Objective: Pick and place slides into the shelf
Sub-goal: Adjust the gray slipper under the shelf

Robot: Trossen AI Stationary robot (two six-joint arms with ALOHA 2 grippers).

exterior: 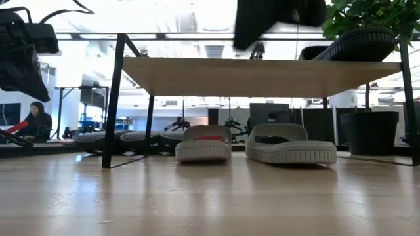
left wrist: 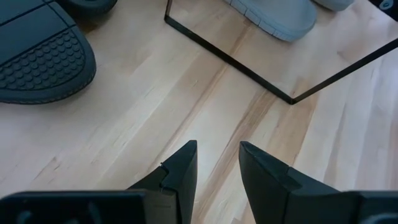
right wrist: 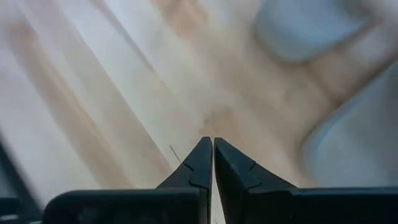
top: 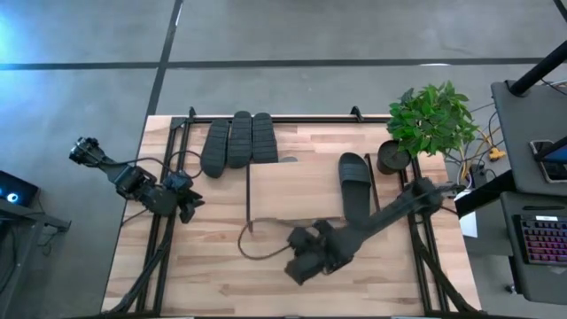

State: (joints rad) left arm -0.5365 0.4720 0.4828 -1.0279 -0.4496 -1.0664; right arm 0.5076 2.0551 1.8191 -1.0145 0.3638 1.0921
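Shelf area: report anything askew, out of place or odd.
Three dark slides lie sole-up in a row on the table behind the shelf, not on it. One black slide sits upright on the shelf's top board; two light grey slides stand beneath. Nothing looks spilled or damaged.

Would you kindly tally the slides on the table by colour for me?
Dark slides: 4 (three beside the shelf, one on its top board)
Light grey slides: 2 (under the top board)
Total: 6
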